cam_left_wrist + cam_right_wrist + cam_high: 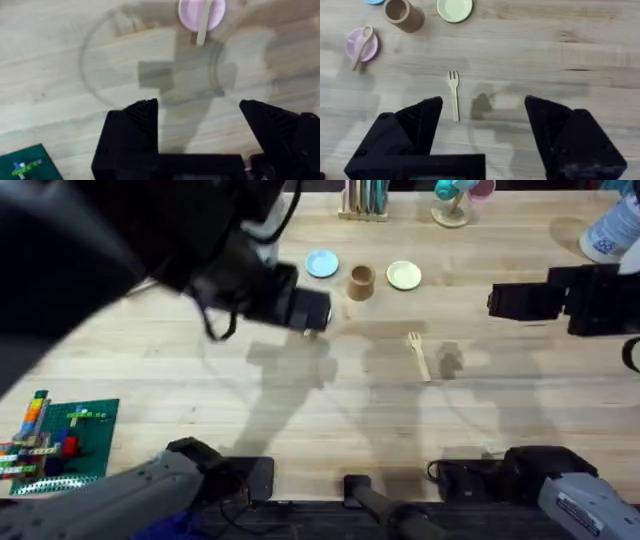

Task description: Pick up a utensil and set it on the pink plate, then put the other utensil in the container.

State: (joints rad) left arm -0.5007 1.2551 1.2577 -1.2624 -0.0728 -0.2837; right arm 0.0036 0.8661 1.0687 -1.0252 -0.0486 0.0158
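The wooden spoon (202, 22) lies across the small pink plate (190, 14), its handle hanging over the rim. My left gripper (200, 120) hovers open and empty above the table, a little back from that plate. In the right wrist view the plate (370, 50) and spoon (362, 42) also show. The wooden fork (418, 355) lies flat on the table mid-right, seen too as the fork (453, 92) just ahead of my open, empty right gripper (485, 120). The brown cup (361, 281) stands upright between two other plates. My left gripper (318, 312) hangs left of the cup; my right gripper (494, 301) is farther right.
A light blue plate (321, 264) and a pale yellow-green plate (404, 275) flank the cup. A green brick board (60, 435) sits at the front left. A rack (363, 200), a small stand (455, 205) and a white bottle (610, 230) line the back edge.
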